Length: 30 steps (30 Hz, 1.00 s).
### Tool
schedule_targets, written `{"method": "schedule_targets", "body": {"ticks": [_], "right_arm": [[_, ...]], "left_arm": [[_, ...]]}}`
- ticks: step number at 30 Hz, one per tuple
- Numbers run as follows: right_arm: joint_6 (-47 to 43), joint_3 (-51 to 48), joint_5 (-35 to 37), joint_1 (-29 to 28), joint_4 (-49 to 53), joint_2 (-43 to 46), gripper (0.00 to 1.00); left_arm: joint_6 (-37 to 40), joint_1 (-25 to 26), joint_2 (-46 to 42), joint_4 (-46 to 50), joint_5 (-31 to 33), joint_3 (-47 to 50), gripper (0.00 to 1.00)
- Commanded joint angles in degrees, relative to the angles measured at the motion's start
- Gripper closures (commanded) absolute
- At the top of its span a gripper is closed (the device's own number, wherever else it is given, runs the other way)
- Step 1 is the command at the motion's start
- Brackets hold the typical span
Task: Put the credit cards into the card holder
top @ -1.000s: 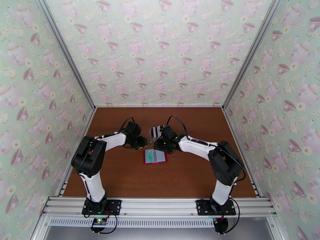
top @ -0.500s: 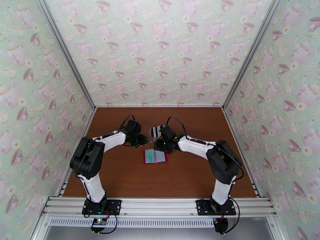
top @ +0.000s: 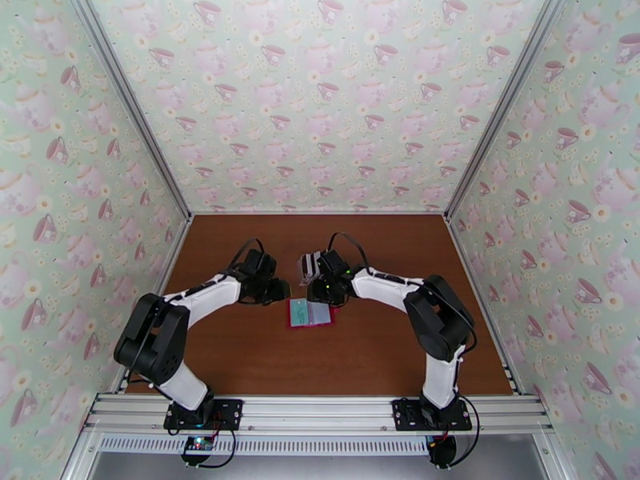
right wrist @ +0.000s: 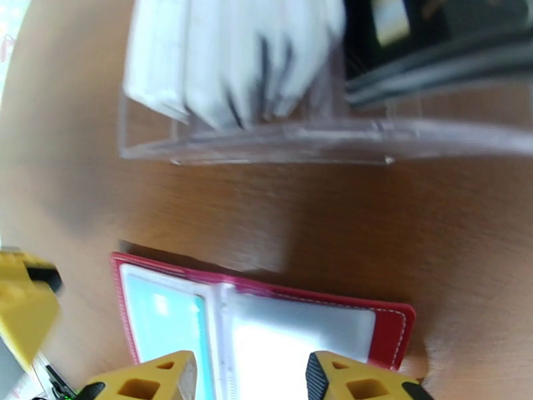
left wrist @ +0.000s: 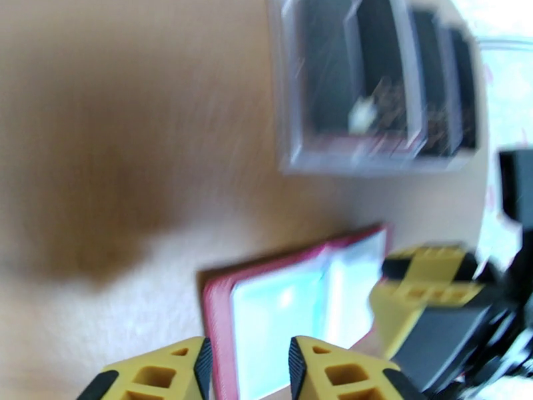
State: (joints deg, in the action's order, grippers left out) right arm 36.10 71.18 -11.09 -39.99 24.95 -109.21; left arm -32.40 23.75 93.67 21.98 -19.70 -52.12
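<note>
The red card holder [top: 309, 314] lies open on the brown table, a teal card [top: 299, 313] in its left pocket. It also shows in the left wrist view [left wrist: 220, 308] and the right wrist view [right wrist: 393, 321]. More credit cards stand in a clear rack [top: 312, 266] just behind it: white ones [right wrist: 233, 55] and black ones [left wrist: 373, 75]. My left gripper [top: 278, 292] hovers just left of the holder, open and empty [left wrist: 246, 375]. My right gripper [top: 326, 295] is over the holder's middle, open with nothing between its fingers [right wrist: 246, 381].
The clear rack's front wall [right wrist: 320, 145] stands close behind the holder. In the left wrist view the right gripper's yellow finger [left wrist: 426, 281] crowds the holder's right side. Aluminium frame rails and wallpapered walls bound the table on three sides.
My left arm has pulled back to the left, away from the card holder, with its elbow dropping low and its jaws widening. The right arm has shifted only slightly.
</note>
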Motion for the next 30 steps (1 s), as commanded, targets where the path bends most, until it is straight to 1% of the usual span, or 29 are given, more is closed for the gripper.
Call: {"method": "schedule_targets", "body": {"ticks": [1,4,9,17,30], "right_arm": [[-1.4,0.9,1.4,0.2,1.3,-1.1,0.51],[-0.9,0.5,1.6,0.2,0.8,-1.1,0.51],[-0.3,0.2,1.5,0.2,0.3,-1.5,0.51],[0.1,-1.2,2.2,0.2,-0.3,-1.9,0.51],[3.0,-4.5,-0.1,-1.4,-3.6,-0.9,0.51]], "left_arm": [[-2.7,2.9,-2.7,-3.0,-0.6,3.1,0.54],[-5.4,5.3,-4.1,-6.1,-0.1,6.4,0.49],[-7.9,7.1,-4.5,-8.6,0.8,9.6,0.48],[-8.0,7.2,-3.0,-9.8,2.4,10.1,0.47],[-7.8,7.2,-3.4,-9.0,4.6,10.3,0.44]]}}
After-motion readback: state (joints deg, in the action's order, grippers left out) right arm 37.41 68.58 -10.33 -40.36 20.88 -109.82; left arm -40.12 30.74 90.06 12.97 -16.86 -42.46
